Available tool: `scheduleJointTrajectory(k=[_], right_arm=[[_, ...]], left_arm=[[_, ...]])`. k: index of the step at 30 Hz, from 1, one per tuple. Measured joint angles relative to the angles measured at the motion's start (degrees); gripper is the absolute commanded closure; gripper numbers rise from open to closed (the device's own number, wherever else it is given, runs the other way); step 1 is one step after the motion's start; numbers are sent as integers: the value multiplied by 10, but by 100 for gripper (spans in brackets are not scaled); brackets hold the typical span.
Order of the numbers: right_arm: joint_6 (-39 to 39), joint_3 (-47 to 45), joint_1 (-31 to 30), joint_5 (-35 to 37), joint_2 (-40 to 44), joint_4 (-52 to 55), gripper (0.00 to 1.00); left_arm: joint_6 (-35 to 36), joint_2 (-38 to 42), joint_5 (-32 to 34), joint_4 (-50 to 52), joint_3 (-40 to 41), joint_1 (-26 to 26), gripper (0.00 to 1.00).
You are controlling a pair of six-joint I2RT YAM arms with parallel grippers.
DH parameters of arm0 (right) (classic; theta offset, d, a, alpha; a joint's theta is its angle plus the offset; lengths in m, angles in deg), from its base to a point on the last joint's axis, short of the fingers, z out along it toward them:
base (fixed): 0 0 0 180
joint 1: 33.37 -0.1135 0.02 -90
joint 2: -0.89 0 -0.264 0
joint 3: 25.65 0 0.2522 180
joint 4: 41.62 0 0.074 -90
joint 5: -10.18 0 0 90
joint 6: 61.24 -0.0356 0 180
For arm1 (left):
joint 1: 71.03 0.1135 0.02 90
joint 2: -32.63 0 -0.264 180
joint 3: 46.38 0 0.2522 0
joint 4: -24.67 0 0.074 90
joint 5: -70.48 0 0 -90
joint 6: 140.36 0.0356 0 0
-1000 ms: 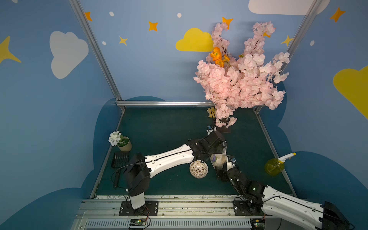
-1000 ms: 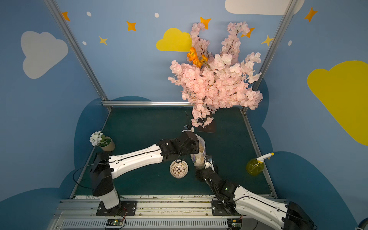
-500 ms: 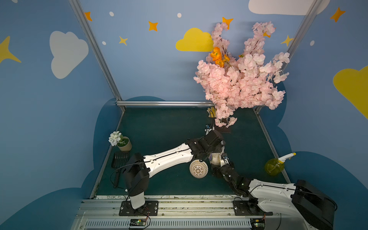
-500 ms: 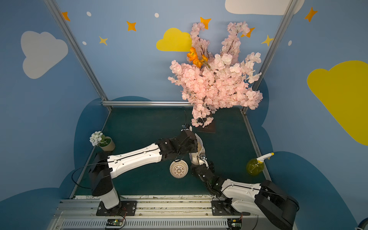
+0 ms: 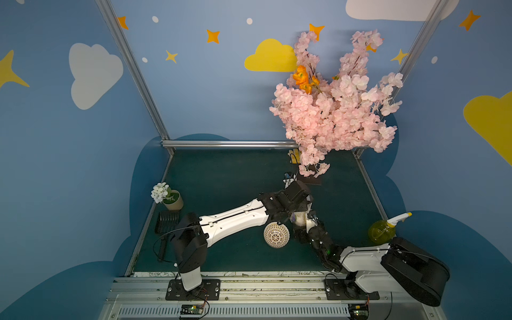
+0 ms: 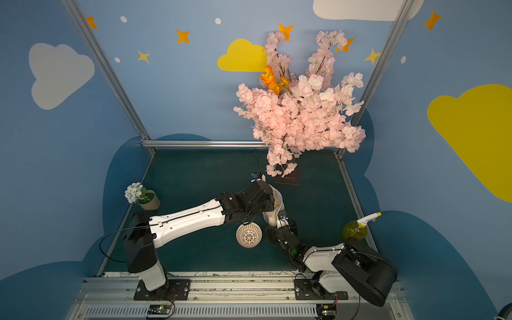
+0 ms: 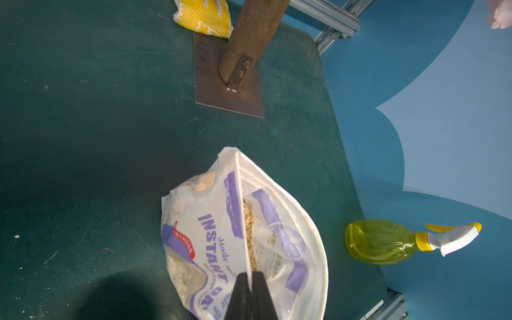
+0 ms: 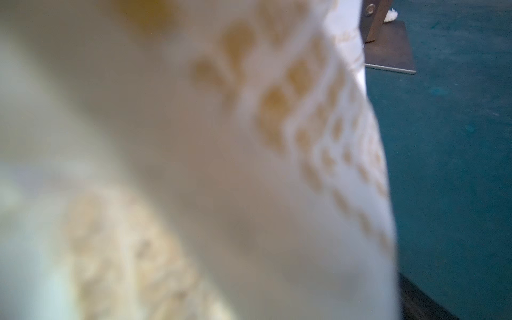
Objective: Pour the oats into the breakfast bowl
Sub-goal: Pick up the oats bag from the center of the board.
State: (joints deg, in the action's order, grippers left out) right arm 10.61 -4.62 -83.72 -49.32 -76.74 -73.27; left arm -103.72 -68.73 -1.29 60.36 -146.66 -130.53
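Oats bag (image 7: pixel 221 235) near breakfast bowl (image 5: pixel 276 235), left arm (image 5: pixel 238 219) above both

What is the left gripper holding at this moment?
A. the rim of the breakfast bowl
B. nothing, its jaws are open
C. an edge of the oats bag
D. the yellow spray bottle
C: in the left wrist view the left gripper is shut on a thin edge of the oats bag.

Green table (image 5: pixel 221 180), breakfast bowl (image 5: pixel 276 235), spray bottle (image 5: pixel 381 231), flowerpot (image 5: pixel 173 201)
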Motion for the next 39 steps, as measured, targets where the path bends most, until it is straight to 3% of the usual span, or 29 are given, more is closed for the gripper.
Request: scheduleJointTrajectory(k=[6,9,10,11,12,13,18,25,30,32,35,39], right_arm=[[11,1,5,0,-94,-118,12],[17,3,9,-1,-119,-154,29],[20,4,10,-1,-124,-162,40],[21,4,11,-1,-128,-170,59],[26,4,12,-2,-128,-175,86],[26,4,12,-2,-128,-179,100],[31,8,12,-4,-86,-132,100],[50,37,-14,15,75,71,100],[69,83,-37,33,144,185,100],[76,91,-43,32,171,218,100],[81,105,-51,36,200,282,100],[97,120,-64,64,216,398,100]], left_arm=[[-7,0,3,7,0,0,97],[-9,0,8,8,0,1,97],[-10,0,9,9,0,1,97],[-10,0,9,10,0,2,97],[-10,2,9,11,0,2,97],[-10,4,9,14,0,3,97],[-10,17,5,31,0,3,97],[0,75,-7,42,22,3,97],[17,151,-7,4,83,7,96],[25,175,-10,-6,103,7,89],[40,195,-16,-18,108,7,69],[64,233,-23,-36,109,9,62]])
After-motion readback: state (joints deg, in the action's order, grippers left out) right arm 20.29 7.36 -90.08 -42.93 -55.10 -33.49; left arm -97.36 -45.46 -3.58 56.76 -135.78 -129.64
